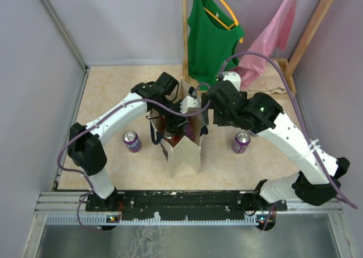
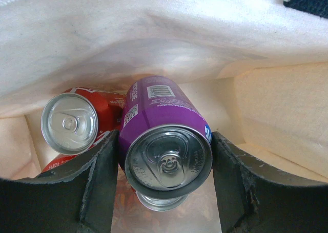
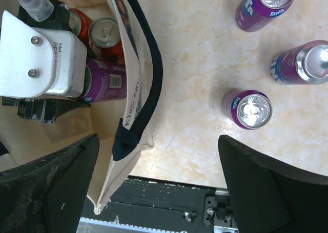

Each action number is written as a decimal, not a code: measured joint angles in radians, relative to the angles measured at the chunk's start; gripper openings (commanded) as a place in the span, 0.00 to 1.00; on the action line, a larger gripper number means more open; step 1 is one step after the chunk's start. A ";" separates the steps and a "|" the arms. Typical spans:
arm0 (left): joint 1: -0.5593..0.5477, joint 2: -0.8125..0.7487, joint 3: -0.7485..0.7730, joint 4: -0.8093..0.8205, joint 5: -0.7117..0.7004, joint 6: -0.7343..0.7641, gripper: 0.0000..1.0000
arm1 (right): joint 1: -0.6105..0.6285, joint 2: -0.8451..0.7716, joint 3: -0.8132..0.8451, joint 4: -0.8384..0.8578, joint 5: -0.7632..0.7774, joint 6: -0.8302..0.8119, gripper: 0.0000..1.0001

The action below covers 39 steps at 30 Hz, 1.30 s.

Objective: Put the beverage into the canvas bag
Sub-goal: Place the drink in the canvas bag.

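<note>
Pale tabletop [image 1: 113, 93], canvas bag [image 1: 184, 156]; inside it, purple can [image 2: 159, 110] clasped in part-open left hand [image 2: 164, 161]

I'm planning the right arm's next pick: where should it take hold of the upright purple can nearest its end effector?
Probably the round side wall, just below the rim, coming down from above: the purple can stands upright, lid up, apart from the other cans, and the right end effector is open.

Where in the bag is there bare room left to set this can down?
Free: inside the canvas bag, the bare patch on the right of the left wrist view, bordered by the purple can in the left gripper and the bag's side wall. Crowded: the left, where red cans sit beside the purple can.
</note>
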 measured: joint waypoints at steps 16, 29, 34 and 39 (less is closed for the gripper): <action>0.000 -0.017 -0.008 -0.013 -0.047 0.019 0.00 | -0.122 0.029 0.070 0.051 -0.020 -0.102 0.99; -0.002 -0.009 -0.001 -0.102 -0.024 0.039 0.00 | -0.262 0.012 0.034 0.138 -0.106 -0.157 0.99; -0.004 0.056 0.042 -0.120 -0.016 0.021 0.00 | -0.281 0.011 0.032 0.151 -0.118 -0.192 0.99; -0.005 0.086 0.045 -0.093 -0.027 -0.024 0.00 | -0.319 0.005 0.015 0.156 -0.143 -0.227 0.99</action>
